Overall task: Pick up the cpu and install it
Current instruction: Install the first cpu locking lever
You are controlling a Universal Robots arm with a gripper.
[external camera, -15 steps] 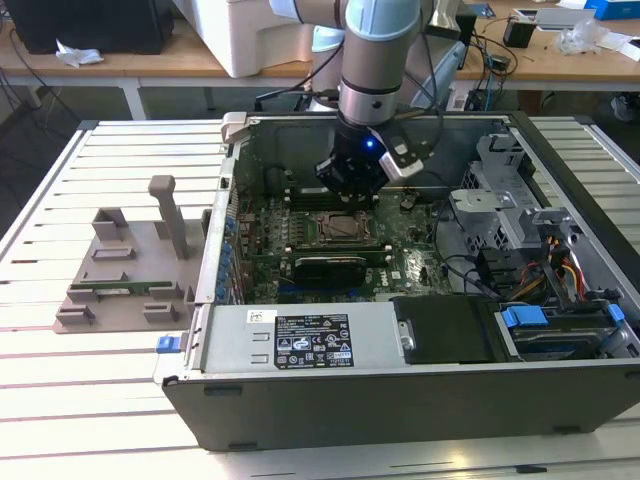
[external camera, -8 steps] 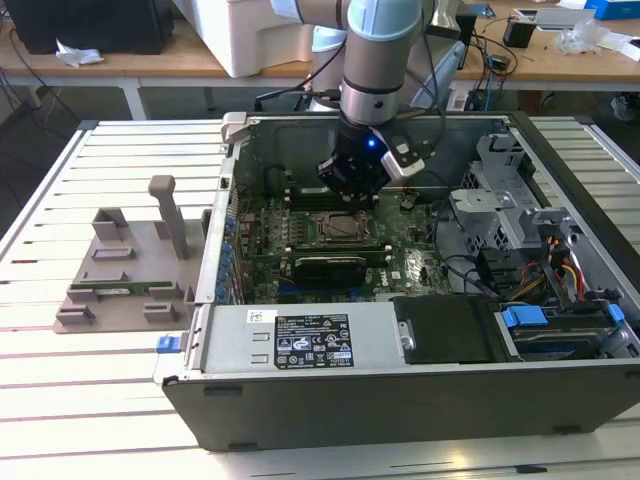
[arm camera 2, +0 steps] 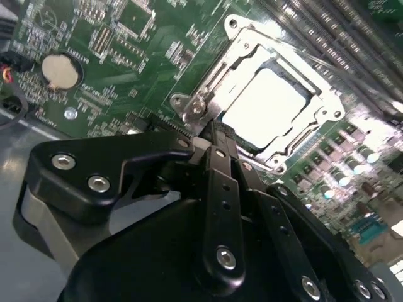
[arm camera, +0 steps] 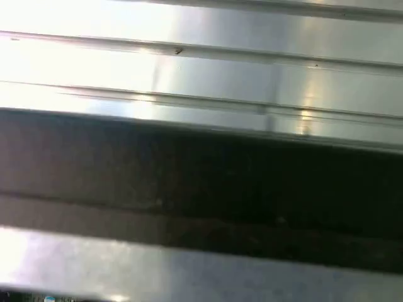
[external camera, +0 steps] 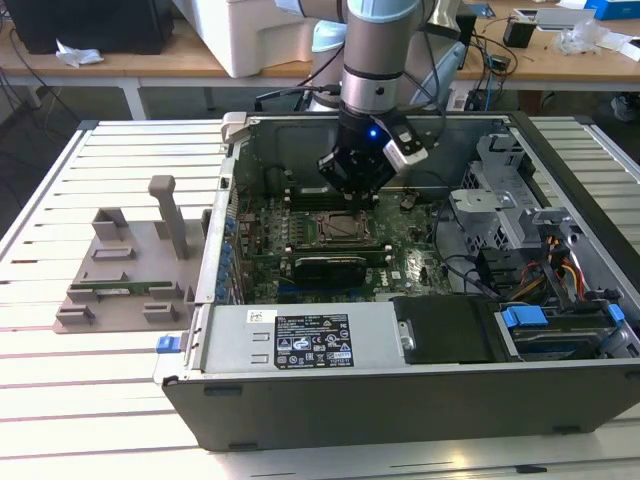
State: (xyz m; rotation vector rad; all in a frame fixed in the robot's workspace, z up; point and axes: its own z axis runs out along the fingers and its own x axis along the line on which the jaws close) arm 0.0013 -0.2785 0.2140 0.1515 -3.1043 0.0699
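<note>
In the second wrist view the cpu (arm camera 2: 267, 104), a small square chip with a silvery top, lies flat inside the metal socket frame (arm camera 2: 208, 94) of the green motherboard (arm camera 2: 113, 38). My gripper (arm camera 2: 216, 133) hangs just above the frame's edge, beside the cpu. Its black fingers (arm camera 2: 220, 182) are shut together with nothing seen between them. In the exterior view the gripper (external camera: 352, 198) reaches down into the open computer case, right over the socket frame (external camera: 335, 228).
A grey plastic tray (external camera: 125, 265) holding a narrow green memory stick (external camera: 112, 291) lies on the ribbed table at the exterior view's left. Inside the case stand the power supply (external camera: 300, 340), a drive cage (external camera: 500, 200) and cable bundles (external camera: 560, 270). A coin battery (arm camera 2: 61, 70) sits on the board.
</note>
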